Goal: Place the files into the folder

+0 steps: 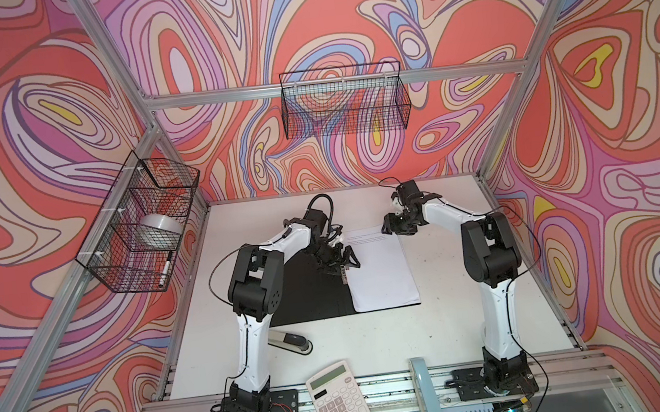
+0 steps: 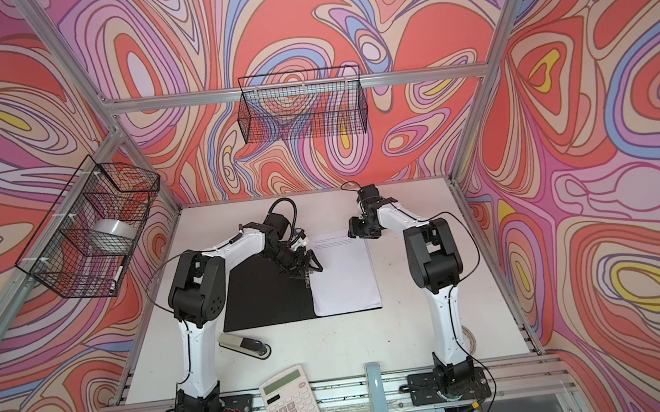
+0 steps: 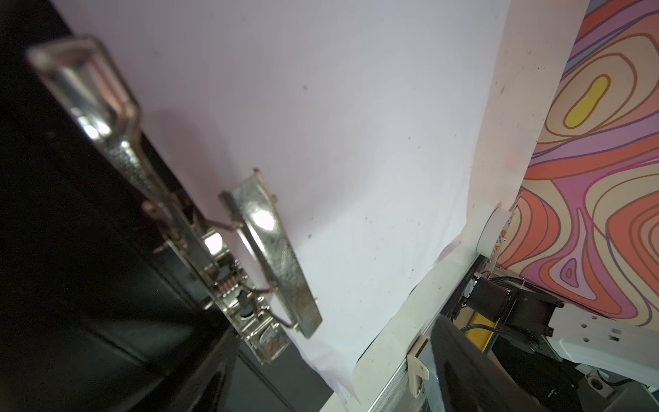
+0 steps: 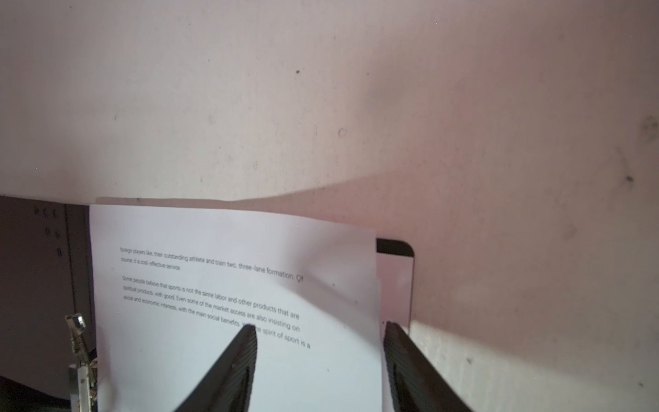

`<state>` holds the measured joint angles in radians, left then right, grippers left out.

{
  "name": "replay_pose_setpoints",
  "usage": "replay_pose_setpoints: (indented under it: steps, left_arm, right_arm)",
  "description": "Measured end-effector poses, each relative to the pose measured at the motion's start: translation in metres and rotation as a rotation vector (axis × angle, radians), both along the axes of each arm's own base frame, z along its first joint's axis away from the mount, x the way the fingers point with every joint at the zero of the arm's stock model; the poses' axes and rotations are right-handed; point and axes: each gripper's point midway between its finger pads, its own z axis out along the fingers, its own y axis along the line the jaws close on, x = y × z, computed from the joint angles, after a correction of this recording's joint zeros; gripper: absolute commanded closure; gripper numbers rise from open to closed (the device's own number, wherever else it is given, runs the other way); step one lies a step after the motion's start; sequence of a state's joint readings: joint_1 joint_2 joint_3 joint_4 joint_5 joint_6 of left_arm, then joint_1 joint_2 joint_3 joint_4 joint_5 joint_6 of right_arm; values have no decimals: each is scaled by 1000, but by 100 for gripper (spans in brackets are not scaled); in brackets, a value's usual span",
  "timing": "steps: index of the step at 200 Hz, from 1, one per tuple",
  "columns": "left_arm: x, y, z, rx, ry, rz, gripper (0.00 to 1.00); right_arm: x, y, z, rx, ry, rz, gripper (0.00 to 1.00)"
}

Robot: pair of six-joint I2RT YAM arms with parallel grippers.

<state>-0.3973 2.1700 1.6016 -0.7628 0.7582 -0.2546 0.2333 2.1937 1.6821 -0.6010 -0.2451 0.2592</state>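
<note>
The folder (image 1: 308, 297) (image 2: 263, 302) lies open on the table, black inside up. The files (image 1: 381, 268) (image 2: 344, 276), white sheets with a few lines of small black text, lie on its right half. My left gripper (image 1: 340, 262) (image 2: 303, 266) hangs open just above the metal spine clip (image 3: 274, 249). The clip's lever (image 3: 89, 89) stands up and its plate is raised off the sheets' (image 3: 356, 142) edge. My right gripper (image 1: 395, 225) (image 4: 319, 327) is open over the far corner of the files (image 4: 231, 356), holding nothing. A corner of the folder (image 4: 396, 246) shows past the paper.
A stapler (image 1: 292, 340) lies near the front of the folder by the left arm. A calculator (image 1: 338, 398) and a pale blue tool (image 1: 425, 393) sit on the front rail. Wire baskets hang on the back wall (image 1: 344, 101) and the left wall (image 1: 142, 222).
</note>
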Motion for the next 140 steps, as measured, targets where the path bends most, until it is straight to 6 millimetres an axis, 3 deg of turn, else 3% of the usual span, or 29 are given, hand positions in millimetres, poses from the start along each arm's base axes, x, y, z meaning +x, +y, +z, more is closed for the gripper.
replay_pose_setpoints:
  steps: [34, 71, 102, 140]
  left_arm:
    - [1, 1, 0, 0, 1, 4, 15]
    - [1, 3, 0, 0, 10, 11, 15]
    - [1, 4, 1, -1, 14, 13, 15]
    - [0, 3, 2, -7, 19, 12, 15]
  right_arm:
    - [-6, -8, 4, -35, -3, -25, 40]
    - [-20, -16, 31, -45, -31, -61, 39]
    - [-50, -22, 39, -25, -11, -93, 39]
    - [-104, -28, 21, 17, 86, -139, 39]
